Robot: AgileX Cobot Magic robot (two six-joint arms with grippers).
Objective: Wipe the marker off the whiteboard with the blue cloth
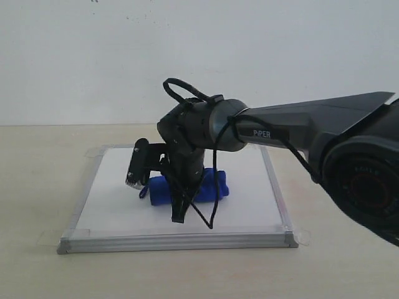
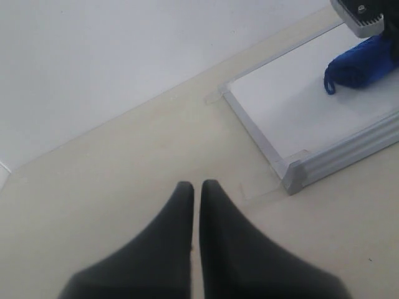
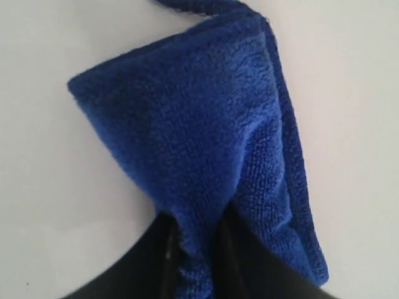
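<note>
The whiteboard (image 1: 118, 199) lies flat on the table, silver frame all round. No red marker line shows on its bare surface in any view; the arm and the cloth cover part of the board. The blue cloth (image 1: 219, 187) rests bunched on the board's middle, its small loop towards the left. My right gripper (image 1: 181, 210) points down onto it and is shut on a fold of the blue cloth (image 3: 199, 124), the right gripper (image 3: 196, 227) pinching plush between both fingers. My left gripper (image 2: 197, 185) is shut on nothing, over bare table, off the board's corner (image 2: 293, 177).
The right arm (image 1: 293, 128) stretches in from the right over the board's far right corner. Clear tape tabs (image 1: 303, 237) hold the board's corners to the beige table (image 1: 37, 168). A white wall stands behind. The left wrist view shows the cloth (image 2: 358, 65) on the whiteboard (image 2: 299, 106).
</note>
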